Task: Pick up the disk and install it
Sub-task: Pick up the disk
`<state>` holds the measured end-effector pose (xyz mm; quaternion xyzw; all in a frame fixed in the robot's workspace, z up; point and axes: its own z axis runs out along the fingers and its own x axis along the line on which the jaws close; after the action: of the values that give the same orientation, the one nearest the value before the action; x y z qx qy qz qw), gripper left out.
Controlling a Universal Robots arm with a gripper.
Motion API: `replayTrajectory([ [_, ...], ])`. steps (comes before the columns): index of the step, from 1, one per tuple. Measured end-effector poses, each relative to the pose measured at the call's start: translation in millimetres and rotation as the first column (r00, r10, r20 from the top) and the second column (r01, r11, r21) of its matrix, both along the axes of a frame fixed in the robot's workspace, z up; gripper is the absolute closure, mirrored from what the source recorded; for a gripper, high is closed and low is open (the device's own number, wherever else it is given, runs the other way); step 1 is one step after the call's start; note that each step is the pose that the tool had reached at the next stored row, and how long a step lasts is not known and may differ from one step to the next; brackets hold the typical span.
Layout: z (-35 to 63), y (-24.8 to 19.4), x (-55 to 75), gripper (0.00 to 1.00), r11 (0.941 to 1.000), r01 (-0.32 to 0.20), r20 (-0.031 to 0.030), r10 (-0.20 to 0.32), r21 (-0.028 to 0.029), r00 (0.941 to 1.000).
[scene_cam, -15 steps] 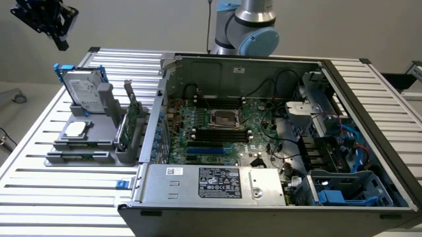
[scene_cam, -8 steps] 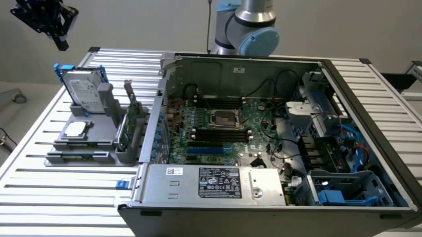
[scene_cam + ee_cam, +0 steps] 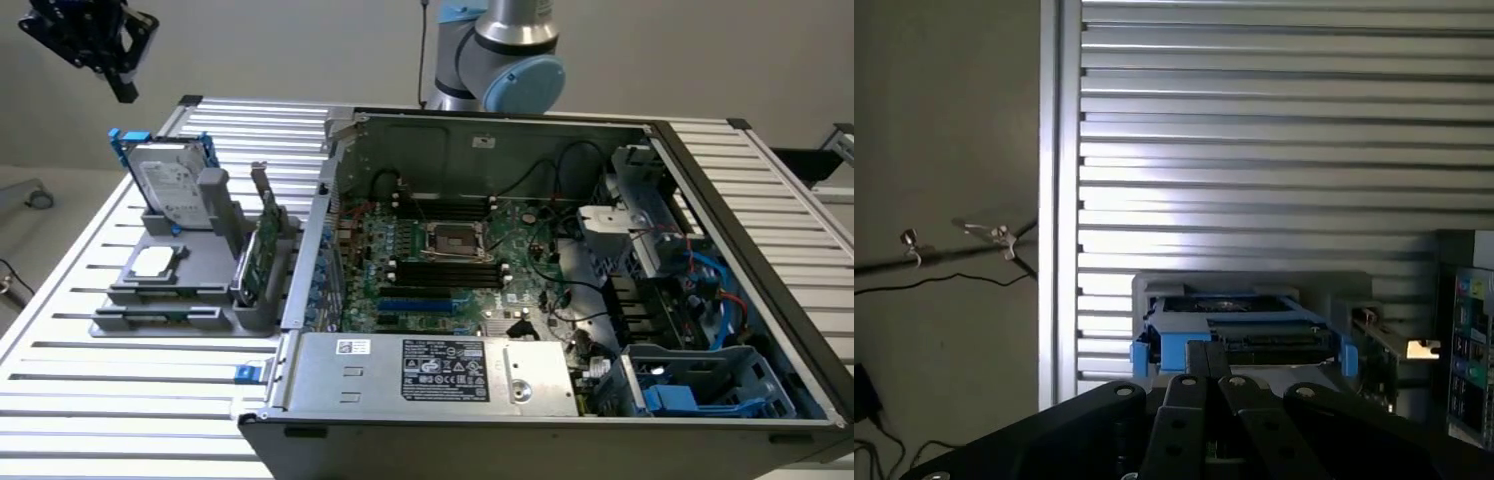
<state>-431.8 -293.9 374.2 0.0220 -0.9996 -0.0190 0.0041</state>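
The gripper is seen high over the slatted table, and its fingers are clenched together with nothing between them. The disk is found below the fingertips, well apart from them and not touched. It is kept upright in a grey stand, with its labelled face turned outward and blue rails on its edges. In the wrist view the disk is seen straight ahead of the closed fingertips, its blue rails at both ends.

Lower in the same stand, further from the fingers than the disk, a small silver chip is laid flat. A thin green card is held on edge at the side of the stand away from the fingers. Beyond the card, still further from the fingers, an open computer case is placed on the table. An empty blue cage is seen in the corner of the case farthest from the fingers.
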Motion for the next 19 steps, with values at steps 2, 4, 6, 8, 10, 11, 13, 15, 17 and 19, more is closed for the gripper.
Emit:
replayTrajectory([
  [2,-0.3,0.0,0.0,0.89,0.9993,-0.036,0.0002,0.036,0.0,0.9993],
  [4,-0.4,0.0,0.0,0.89,0.9974,-0.072,0.0,0.072,0.0,0.9974],
  [6,-0.6,0.0,0.0,0.89,0.9939,-0.11,0.0001,0.11,0.0,0.9939],
  [8,-0.9,0.0,0.0,0.89,0.9893,-0.146,0.0001,0.146,0.0,0.9893],
  [10,-1.1,0.0,0.0,0.89,0.9835,-0.181,0.0,0.181,0.0,0.9835],
  [11,-1.3,0.0,0.0,0.89,0.98,-0.199,0.0,0.199,0.0,0.98],
  [13,-1.6,0.0,0.0,0.89,0.972,-0.235,0.0001,0.235,0.0,0.972],
  [15,-1.8,0.0,0.1,0.89,0.9629,-0.27,0.0001,0.27,0.0,0.9629],
  [17,-2.0,0.0,0.0,0.89,0.9526,-0.304,0.0001,0.304,0.0,0.9526],
  [19,-2.2,0.0,0.0,0.89,0.9411,-0.338,0.0001,0.338,0.0,0.9411],
])
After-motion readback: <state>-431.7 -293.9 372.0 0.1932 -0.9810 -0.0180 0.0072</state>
